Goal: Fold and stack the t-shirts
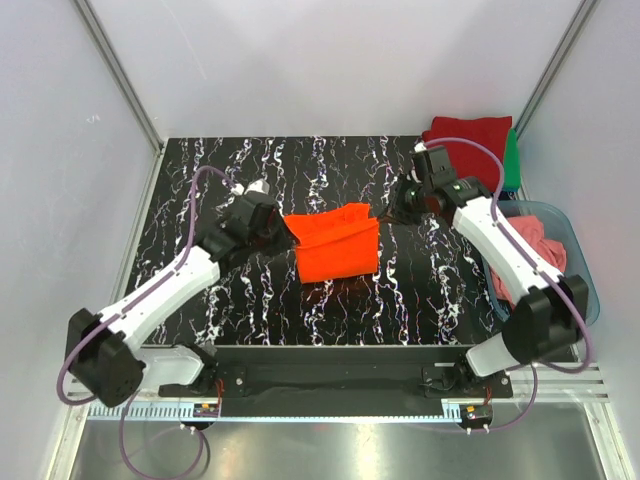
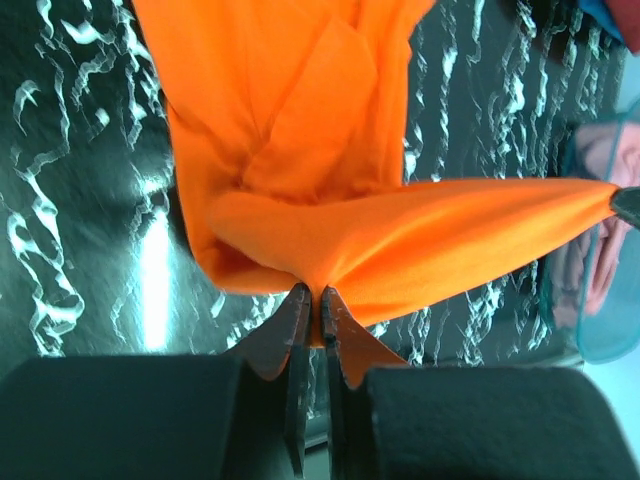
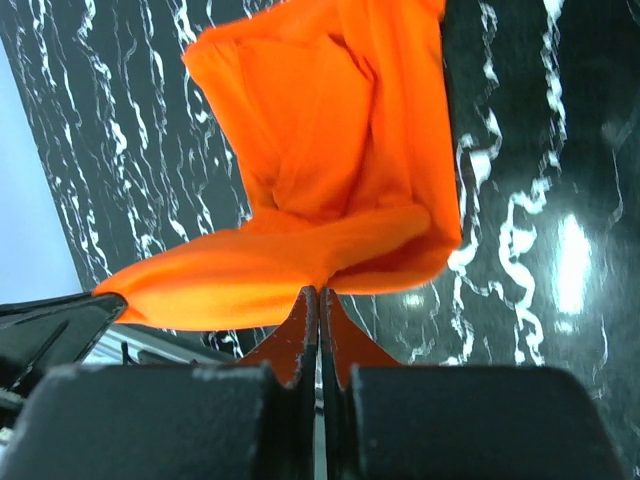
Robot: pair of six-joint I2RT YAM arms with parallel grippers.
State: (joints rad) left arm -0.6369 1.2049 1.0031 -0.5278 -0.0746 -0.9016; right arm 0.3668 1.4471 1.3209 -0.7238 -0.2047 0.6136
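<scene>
The bright orange t-shirt (image 1: 337,245) hangs stretched between my two grippers above the middle of the black marbled table (image 1: 230,310), its lower part draping down. My left gripper (image 1: 286,226) is shut on the shirt's left top corner (image 2: 318,285). My right gripper (image 1: 386,210) is shut on its right top corner (image 3: 322,280). The taut top edge runs between them. A dark red folded shirt (image 1: 468,135) lies on a green one (image 1: 512,160) at the back right. A salmon-pink shirt (image 1: 530,245) lies in the tub.
A translucent blue-grey plastic tub (image 1: 583,270) stands at the right edge of the table, beside the right arm; it also shows in the left wrist view (image 2: 600,330). White walls enclose the table on the left, back and right.
</scene>
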